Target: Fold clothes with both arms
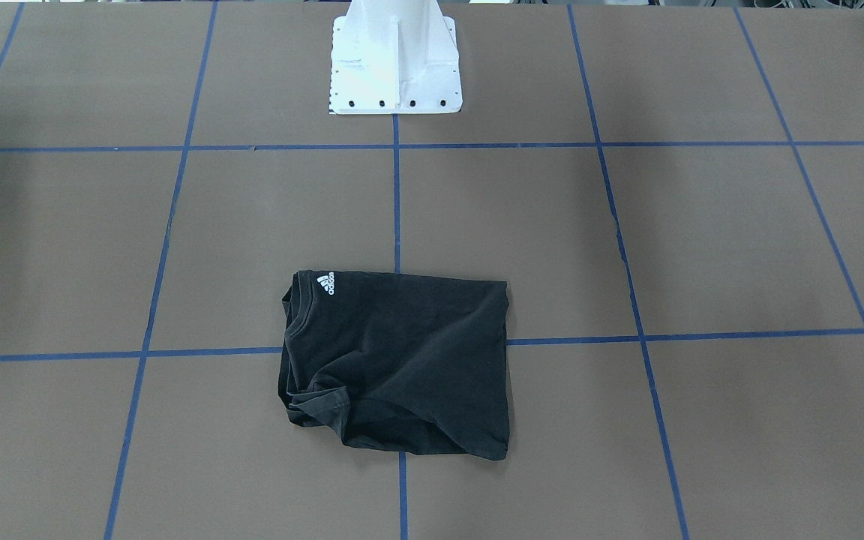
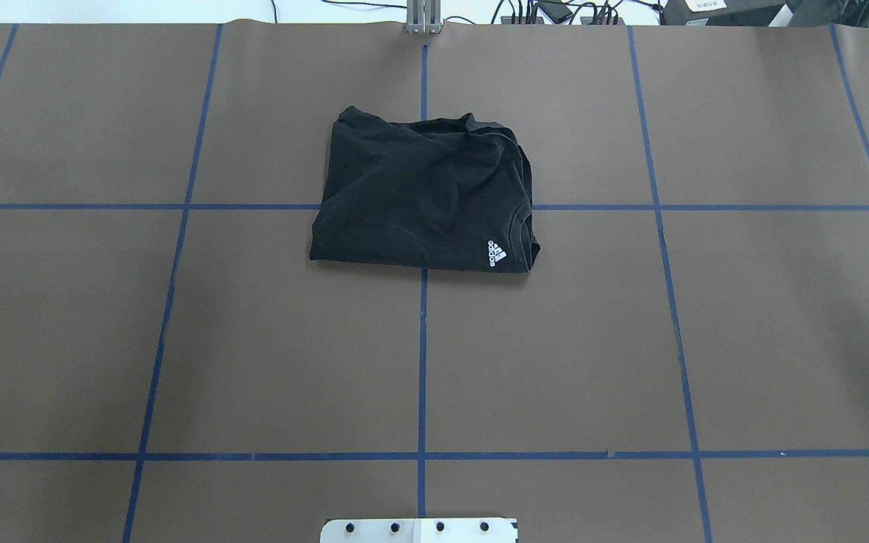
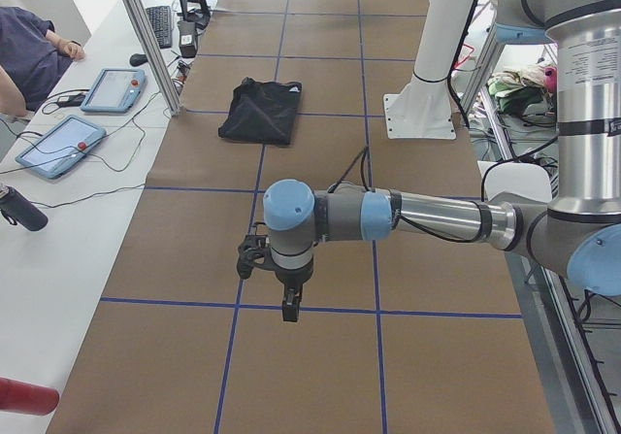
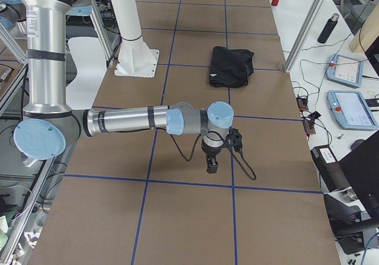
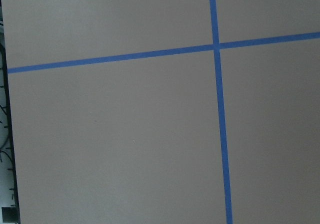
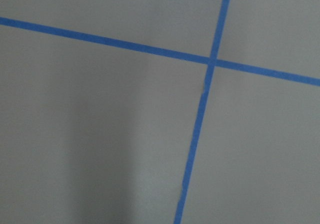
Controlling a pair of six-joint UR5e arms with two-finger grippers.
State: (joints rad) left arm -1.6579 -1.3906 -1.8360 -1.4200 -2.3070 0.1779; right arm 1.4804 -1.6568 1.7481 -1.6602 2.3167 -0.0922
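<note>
Where blue tape (image 2: pixel 422 362) grids brown table (image 2: pixel 268 339), folded T-shirt (image 2: pixel 419 196) lies.

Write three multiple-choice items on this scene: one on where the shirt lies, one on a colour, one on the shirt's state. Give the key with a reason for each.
1. Where does the black T-shirt lie on the table?
A. Over a crossing of the blue tape lines
B. At a table corner
C. Hanging off the table's edge

2. What colour is the logo on the T-shirt?
A. Red
B. White
C. Yellow

3. What state is the T-shirt in?
A. Spread out flat, both sleeves out
B. Crumpled into a ball
C. Folded into a compact rectangle

Key:
1 A: in the overhead view, two tape lines run under it and meet beneath the cloth.
2 B: the logo shows white against the black cloth.
3 C: its outline is roughly rectangular, with layered edges on the collar side.
</note>
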